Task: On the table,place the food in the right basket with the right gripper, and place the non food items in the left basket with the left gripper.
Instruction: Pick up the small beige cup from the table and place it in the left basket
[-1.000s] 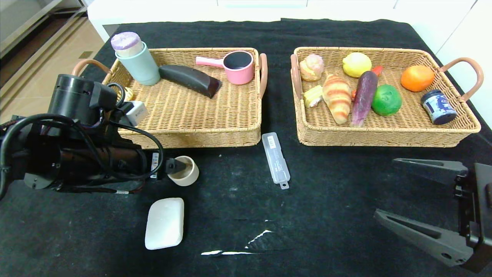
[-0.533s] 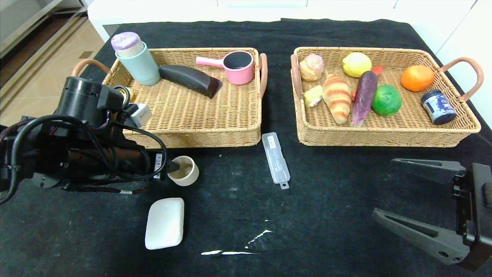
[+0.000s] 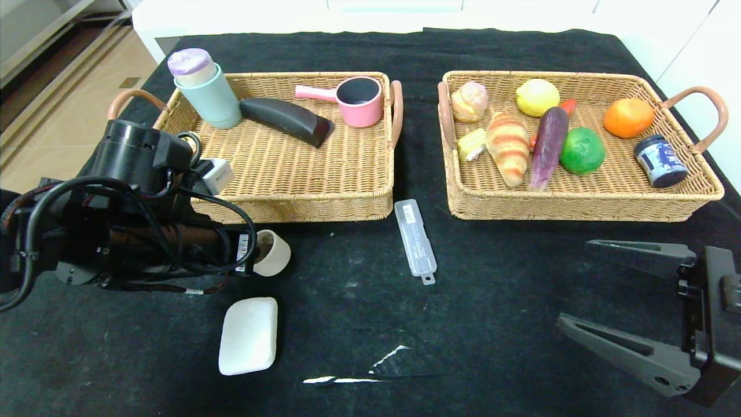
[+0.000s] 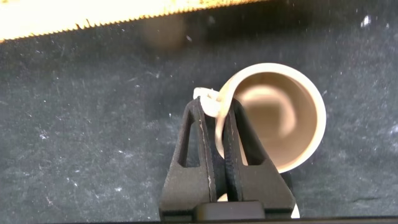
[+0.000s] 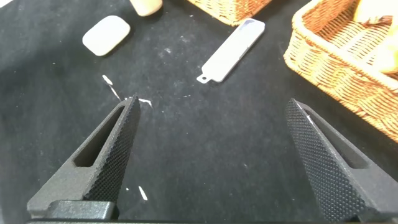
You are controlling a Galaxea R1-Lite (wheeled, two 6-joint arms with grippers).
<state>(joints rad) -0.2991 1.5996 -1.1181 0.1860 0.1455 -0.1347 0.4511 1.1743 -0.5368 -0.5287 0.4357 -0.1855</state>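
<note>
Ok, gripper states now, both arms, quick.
Left gripper: shut on the beige cup, pinching its rim, in front of the left basket.
Right gripper: open, holding nothing, above the black cloth.

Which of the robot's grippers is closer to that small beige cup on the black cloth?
Left: the left gripper pinches the small beige cup by its rim; the open right gripper hovers far across the table.

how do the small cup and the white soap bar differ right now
The cup is beige, round and hollow; the soap bar is white, flat and solid. The left hand is shut on the cup's rim, tipping it; the soap lies untouched. Both sit on the black table, outside the baskets.
</note>
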